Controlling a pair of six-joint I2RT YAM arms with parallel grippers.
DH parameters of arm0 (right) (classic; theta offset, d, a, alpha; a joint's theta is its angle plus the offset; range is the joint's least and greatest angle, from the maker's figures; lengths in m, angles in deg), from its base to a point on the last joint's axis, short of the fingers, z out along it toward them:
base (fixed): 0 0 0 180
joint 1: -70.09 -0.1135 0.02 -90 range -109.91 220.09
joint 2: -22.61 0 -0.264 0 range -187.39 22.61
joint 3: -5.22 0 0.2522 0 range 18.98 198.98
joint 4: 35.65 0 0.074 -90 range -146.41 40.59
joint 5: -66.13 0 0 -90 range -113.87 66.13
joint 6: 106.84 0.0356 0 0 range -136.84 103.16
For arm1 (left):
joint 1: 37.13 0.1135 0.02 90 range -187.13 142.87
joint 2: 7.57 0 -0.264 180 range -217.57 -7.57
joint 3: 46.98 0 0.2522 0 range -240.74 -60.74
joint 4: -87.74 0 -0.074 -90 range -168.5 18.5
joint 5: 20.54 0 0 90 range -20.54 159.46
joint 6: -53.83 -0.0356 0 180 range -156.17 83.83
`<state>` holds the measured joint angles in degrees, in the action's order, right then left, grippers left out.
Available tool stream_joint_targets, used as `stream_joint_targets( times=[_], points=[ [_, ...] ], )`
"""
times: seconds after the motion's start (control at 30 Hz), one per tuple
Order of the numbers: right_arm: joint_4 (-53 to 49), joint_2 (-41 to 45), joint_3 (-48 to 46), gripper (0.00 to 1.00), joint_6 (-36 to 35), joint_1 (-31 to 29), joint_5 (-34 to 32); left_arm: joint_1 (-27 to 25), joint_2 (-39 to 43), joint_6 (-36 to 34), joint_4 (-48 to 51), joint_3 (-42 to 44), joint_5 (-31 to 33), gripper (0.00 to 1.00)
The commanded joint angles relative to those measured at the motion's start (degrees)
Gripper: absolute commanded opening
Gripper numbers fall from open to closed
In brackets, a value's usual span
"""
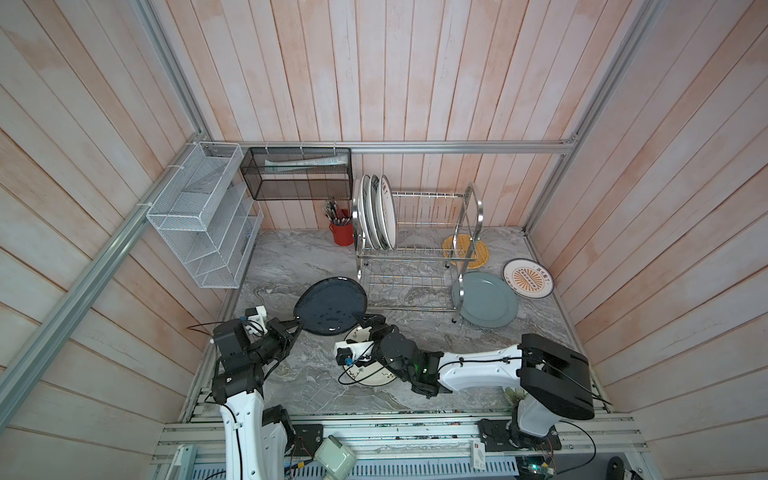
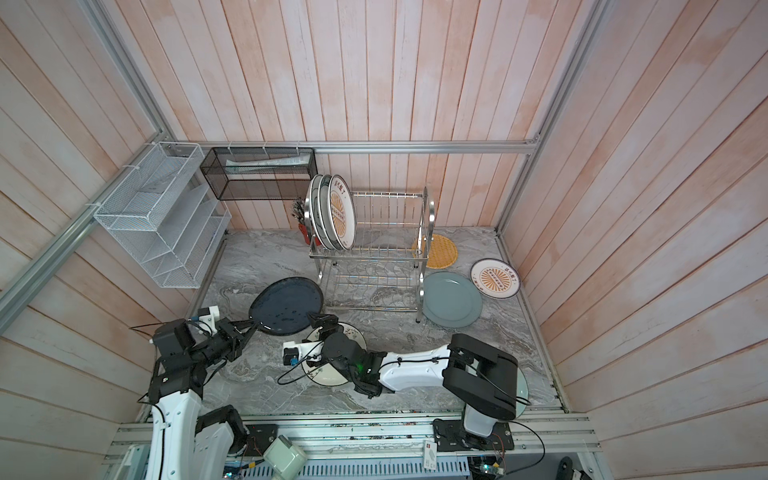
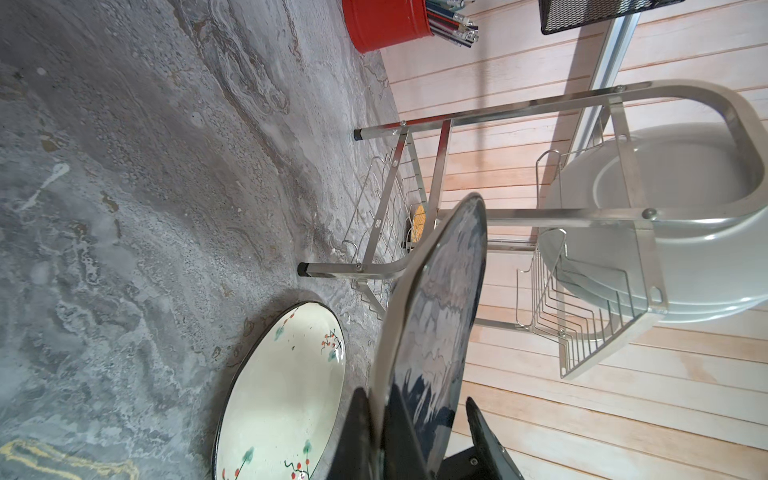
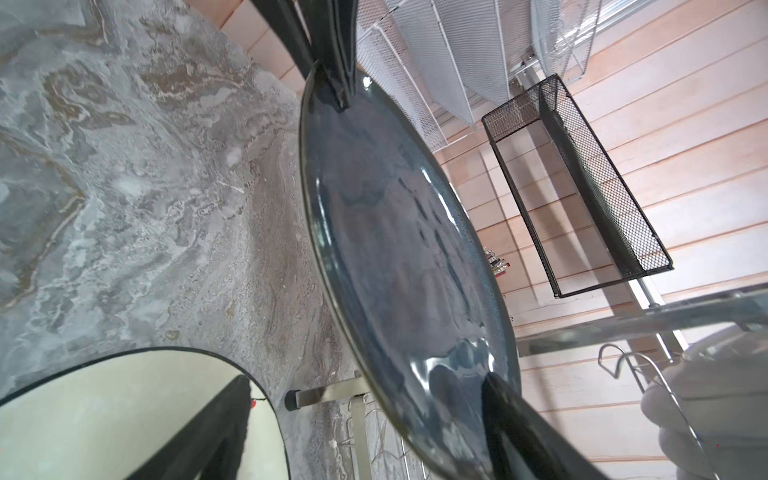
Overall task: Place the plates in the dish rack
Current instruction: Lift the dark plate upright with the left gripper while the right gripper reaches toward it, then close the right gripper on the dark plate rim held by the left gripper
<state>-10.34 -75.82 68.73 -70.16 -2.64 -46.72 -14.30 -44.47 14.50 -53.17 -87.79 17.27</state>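
Note:
My left gripper (image 1: 297,328) (image 2: 251,326) (image 3: 378,399) is shut on the near left rim of a glossy black plate (image 1: 330,305) (image 2: 286,305) (image 3: 440,299) (image 4: 399,257), held above the table just left of the dish rack (image 1: 415,249) (image 2: 374,249) (image 3: 602,216). My right gripper (image 1: 365,322) (image 2: 322,321) (image 4: 370,382) is open, its jaws straddling the plate's near right rim. A cream floral plate (image 1: 374,376) (image 2: 328,374) (image 3: 282,386) (image 4: 124,415) lies under the right wrist. Three plates (image 1: 376,212) (image 2: 332,216) stand in the rack's upper tier, at its left end.
Right of the rack lie a grey-blue plate (image 1: 488,305) (image 2: 453,305), a sunburst plate (image 1: 528,278) (image 2: 496,278) and an orange lattice plate (image 1: 465,249) (image 2: 440,251). A red pot (image 1: 340,232) (image 3: 386,25) stands behind. White (image 1: 199,216) and black (image 1: 297,172) mesh holders hang on the walls.

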Motion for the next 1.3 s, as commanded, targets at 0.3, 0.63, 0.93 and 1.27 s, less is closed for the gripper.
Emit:
stream_joint_targets(
  times=[0.3, 0.63, 0.93, 1.27],
  points=[
    [3.75, -11.75, 10.28, 0.65, -11.63, 0.91, -10.42, -1.03, 1.01, -0.75, -2.57, -2.26, -2.83, 0.0],
    [6.96, -13.48, 11.87, 0.18, -16.45, 1.36, -11.12, -1.12, -0.42, -1.63, -1.68, -3.38, -1.94, 0.0],
    [7.63, -10.98, 11.06, 0.0, -16.3, 1.6, -11.71, -1.21, -0.88, 1.31, -5.1, -1.85, -5.3, 0.0],
    [0.26, 0.49, 8.19, 0.0, -3.62, 1.0, -14.61, -1.21, -0.28, 6.03, -10.28, -5.15, -8.92, 0.99]
  ],
)
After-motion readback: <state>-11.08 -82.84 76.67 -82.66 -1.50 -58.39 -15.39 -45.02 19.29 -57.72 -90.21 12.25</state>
